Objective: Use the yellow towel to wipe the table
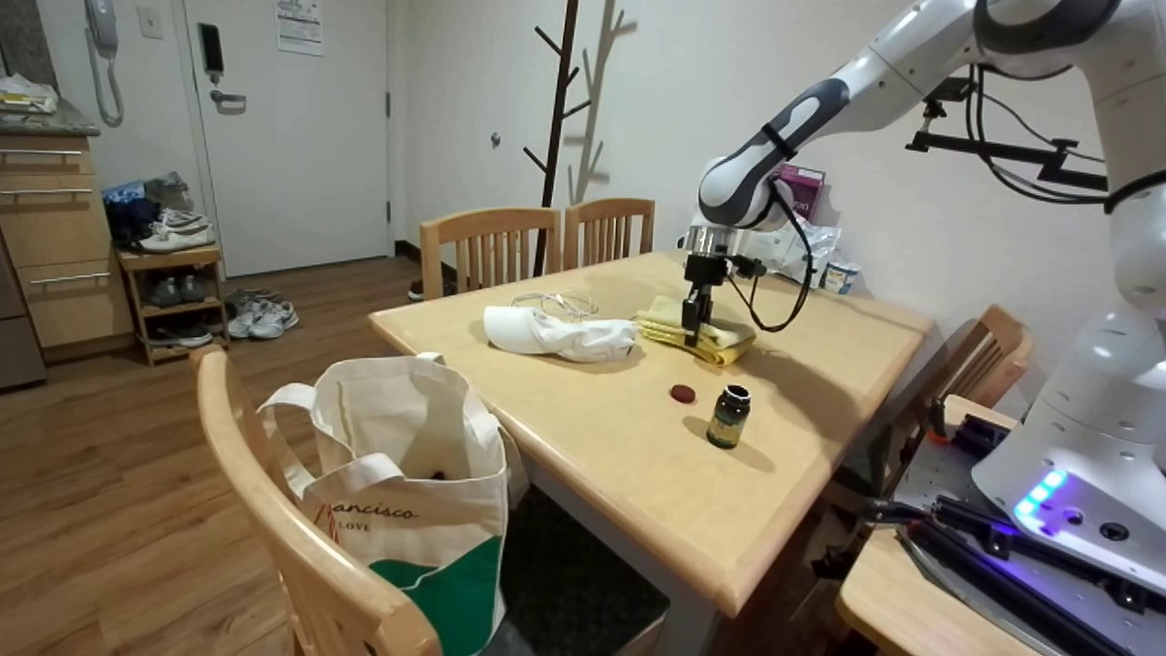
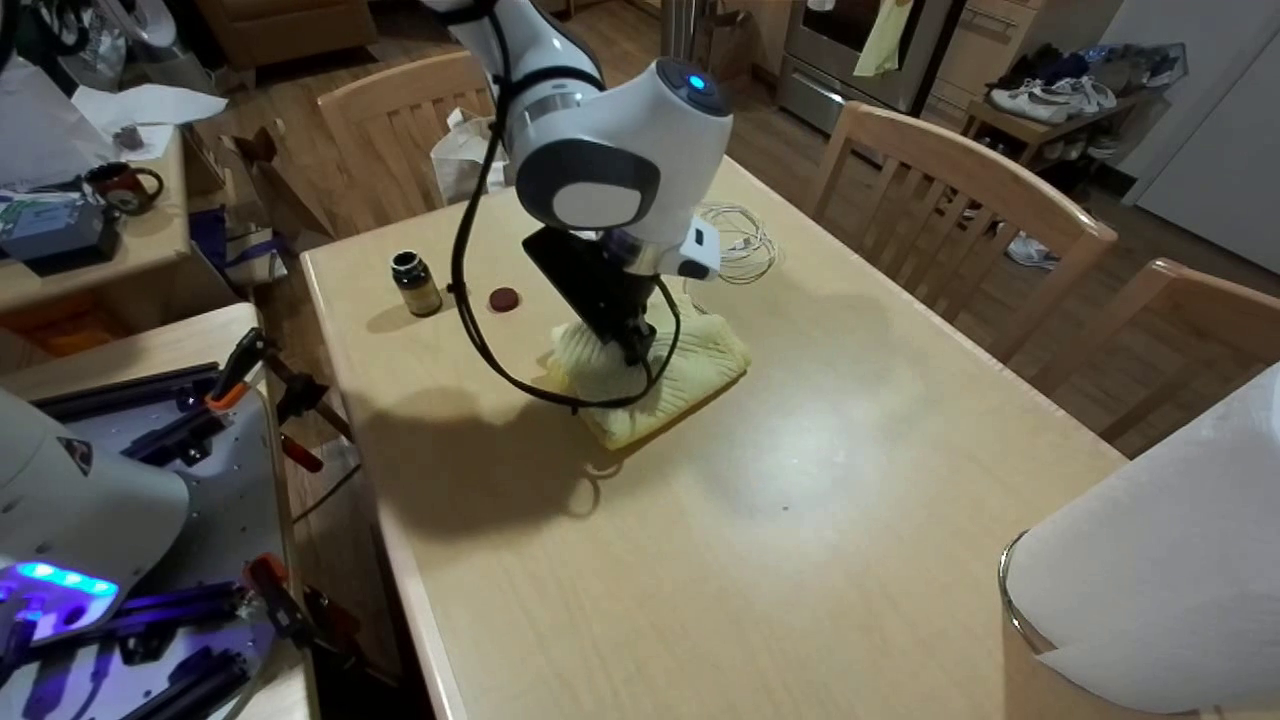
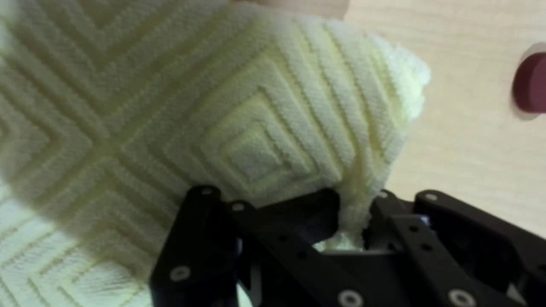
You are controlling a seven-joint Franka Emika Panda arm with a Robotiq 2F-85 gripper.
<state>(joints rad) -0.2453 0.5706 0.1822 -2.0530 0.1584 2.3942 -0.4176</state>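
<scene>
The yellow towel (image 1: 663,317) lies folded on the wooden table (image 1: 583,415). It also shows in an exterior view (image 2: 700,372) and fills much of the wrist view (image 3: 256,106). My gripper (image 1: 696,333) points down at the towel, low over the table. In the wrist view my gripper (image 3: 355,213) has a bunched fold of the towel pinched between its two fingers. The rest of the towel spreads flat beside the fingers. In an exterior view the gripper (image 2: 637,345) is partly hidden by the arm and a hanging cable.
An open dark bottle (image 1: 729,419) and its red-brown lid (image 1: 682,394) stand close to the towel. A white cap (image 1: 556,335) and a coiled white cable (image 2: 742,245) lie beyond it. A paper roll (image 2: 1160,550) stands at a table corner. A plastic bag (image 1: 791,246) lies near the wall.
</scene>
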